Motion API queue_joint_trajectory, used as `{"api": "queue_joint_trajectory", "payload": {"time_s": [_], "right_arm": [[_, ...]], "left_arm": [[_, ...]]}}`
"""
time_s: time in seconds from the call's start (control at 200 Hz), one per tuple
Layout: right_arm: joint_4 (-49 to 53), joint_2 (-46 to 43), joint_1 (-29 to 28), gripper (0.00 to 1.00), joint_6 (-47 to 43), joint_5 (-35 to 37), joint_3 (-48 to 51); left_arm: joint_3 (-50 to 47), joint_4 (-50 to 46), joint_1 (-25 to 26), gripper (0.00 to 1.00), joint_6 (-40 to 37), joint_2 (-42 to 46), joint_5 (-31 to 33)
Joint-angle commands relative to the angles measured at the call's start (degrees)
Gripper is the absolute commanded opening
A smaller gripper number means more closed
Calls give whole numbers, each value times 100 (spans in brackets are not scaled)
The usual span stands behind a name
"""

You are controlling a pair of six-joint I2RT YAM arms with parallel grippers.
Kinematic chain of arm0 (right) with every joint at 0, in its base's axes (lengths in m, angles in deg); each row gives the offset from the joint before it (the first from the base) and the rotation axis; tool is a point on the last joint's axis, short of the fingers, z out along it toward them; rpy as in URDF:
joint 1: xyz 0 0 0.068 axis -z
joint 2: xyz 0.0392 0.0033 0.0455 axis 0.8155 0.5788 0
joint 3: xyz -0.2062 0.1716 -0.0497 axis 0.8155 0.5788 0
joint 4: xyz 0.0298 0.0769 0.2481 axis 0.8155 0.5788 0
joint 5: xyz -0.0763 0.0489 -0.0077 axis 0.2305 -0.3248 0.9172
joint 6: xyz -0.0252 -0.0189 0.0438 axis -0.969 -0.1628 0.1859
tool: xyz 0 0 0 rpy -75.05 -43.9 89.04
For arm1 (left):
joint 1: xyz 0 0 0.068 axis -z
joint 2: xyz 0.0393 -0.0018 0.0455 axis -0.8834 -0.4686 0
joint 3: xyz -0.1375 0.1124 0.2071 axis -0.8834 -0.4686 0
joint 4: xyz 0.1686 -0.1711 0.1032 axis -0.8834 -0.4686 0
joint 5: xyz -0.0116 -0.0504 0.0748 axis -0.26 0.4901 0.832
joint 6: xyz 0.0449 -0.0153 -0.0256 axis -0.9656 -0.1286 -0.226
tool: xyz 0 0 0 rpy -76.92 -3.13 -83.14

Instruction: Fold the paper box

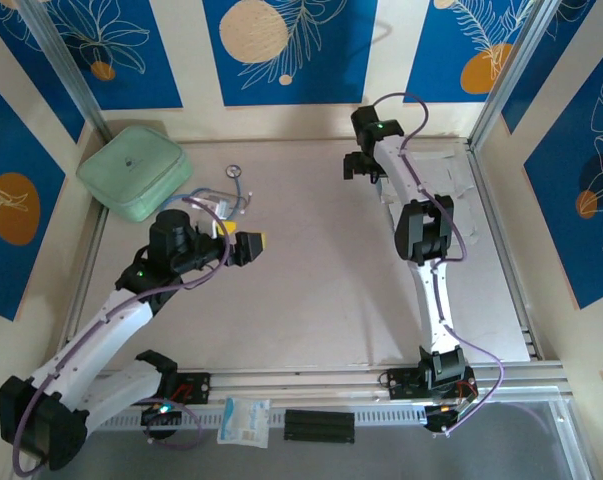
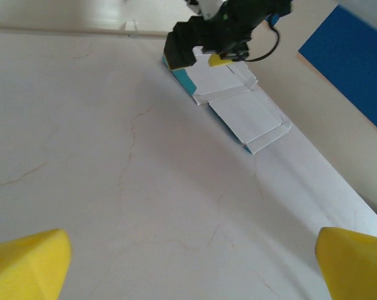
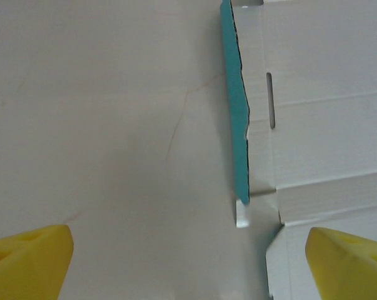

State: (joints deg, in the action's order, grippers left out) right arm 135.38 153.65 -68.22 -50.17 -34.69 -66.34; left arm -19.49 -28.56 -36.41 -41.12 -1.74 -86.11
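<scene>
The paper box [image 1: 451,180] lies unfolded and flat at the back right of the table, white side up. In the right wrist view its white panels [image 3: 319,125] are on the right, and a teal flap [image 3: 235,106] stands up along the left edge. My right gripper [image 1: 366,172] hovers open over that edge with nothing between its yellow fingertips [image 3: 29,259]; only its left finger is above bare table. My left gripper [image 1: 243,240] is open over the table's middle left, far from the box. The left wrist view has the box [image 2: 244,115] and the right gripper [image 2: 219,37] ahead.
A pale green rounded case [image 1: 136,170] sits at the back left, with a thin blue cord and small ring [image 1: 234,172] beside it. A clear-white packet [image 1: 243,420] and a black bar [image 1: 319,425] lie on the front rail. Metal posts and blue-patterned walls enclose the table.
</scene>
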Motion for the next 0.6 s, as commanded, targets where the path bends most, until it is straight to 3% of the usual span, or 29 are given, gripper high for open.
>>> {"api": "queue_joint_trajectory", "payload": {"time_s": [0.0, 0.2, 0.4, 0.595], "right_arm": [[441, 408, 79, 96, 227, 11, -585], [71, 710, 240, 90, 175, -423, -546], [-16, 910, 304, 54, -22, -670, -594], [-133, 929, 296, 31, -219, -653, -554]], "left_arm": [[-123, -74, 53, 99, 61, 120, -85], [-266, 85, 53, 100, 199, 183, -156], [-288, 160, 47, 99, 282, 147, -142], [-305, 227, 53, 99, 367, 111, -139]]}}
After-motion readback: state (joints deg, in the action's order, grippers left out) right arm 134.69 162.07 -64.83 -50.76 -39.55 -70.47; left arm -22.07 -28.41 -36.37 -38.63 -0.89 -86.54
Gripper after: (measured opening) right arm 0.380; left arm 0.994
